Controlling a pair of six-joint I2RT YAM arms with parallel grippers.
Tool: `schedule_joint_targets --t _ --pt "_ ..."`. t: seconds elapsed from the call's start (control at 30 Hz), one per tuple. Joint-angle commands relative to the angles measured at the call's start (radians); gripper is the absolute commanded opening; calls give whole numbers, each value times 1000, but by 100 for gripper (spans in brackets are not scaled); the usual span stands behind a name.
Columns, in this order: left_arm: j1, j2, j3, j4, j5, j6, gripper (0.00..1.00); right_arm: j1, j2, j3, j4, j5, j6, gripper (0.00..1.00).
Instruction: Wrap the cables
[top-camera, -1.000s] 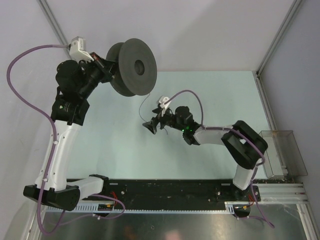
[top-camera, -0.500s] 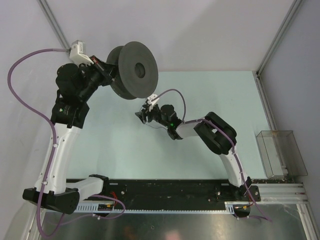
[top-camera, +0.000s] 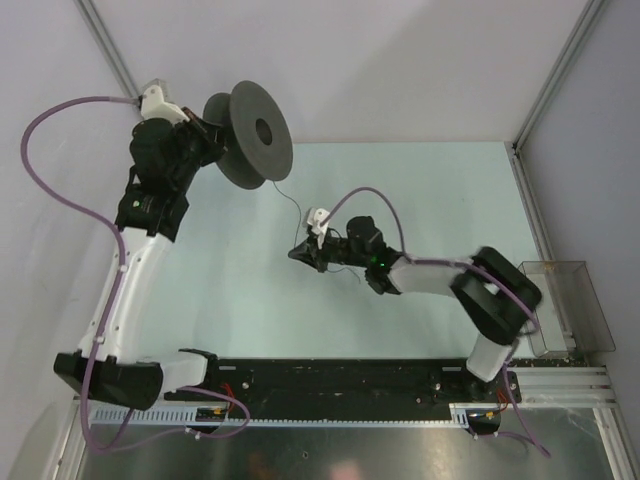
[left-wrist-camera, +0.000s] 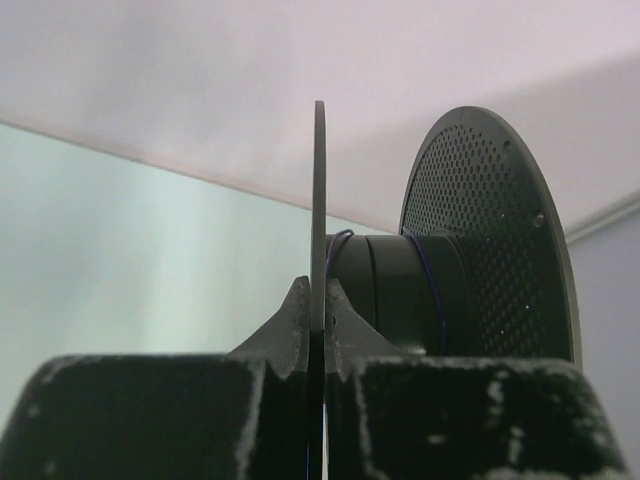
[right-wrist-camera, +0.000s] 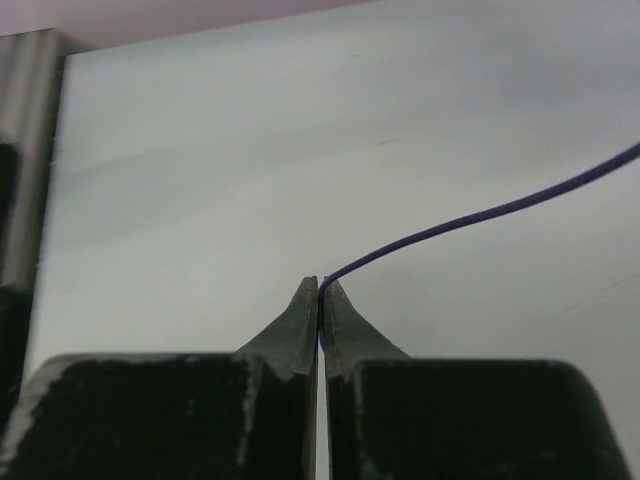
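A dark grey spool hangs above the table's far left, and my left gripper is shut on its near flange. In the left wrist view that thin flange is clamped edge-on in the left gripper, and a few turns of the cable lie on the hub. The thin dark cable runs down from the spool to my right gripper at mid-table. Seen from the right wrist, the right gripper is shut on the purple cable, which curves away to the upper right.
A clear plastic box stands at the table's right edge. A black rail carries both arm bases at the near edge. Thick purple hoses loop along the arms. White walls close in the back and sides.
The right gripper has gone from open to shut on the cable, after swinging left toward the spool and back. The left arm has shifted the spool slightly left.
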Motion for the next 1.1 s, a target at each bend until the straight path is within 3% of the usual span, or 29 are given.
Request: schedule_joint_targets --t 0.0,0.23,0.4,0.57,0.83,1.07 --pt "-9 75 43 87 -162 52 0 1 -285 -57 -301 -179 -160 0" --pt "-133 126 -70 100 -218 258 0 4 -585 -50 -602 -189 -406 0" --pt "-206 136 -169 103 -134 423 0 -8 -664 45 -722 -130 -531 0" --pt "-263 113 -247 101 32 622 0 -74 -660 103 -639 -44 -584 0" --pt "-275 16 -346 45 513 823 0 -323 -516 242 -491 -67 -564 0" --pt "-217 -56 -352 23 754 826 0 -508 -427 267 -517 -137 -555 0"
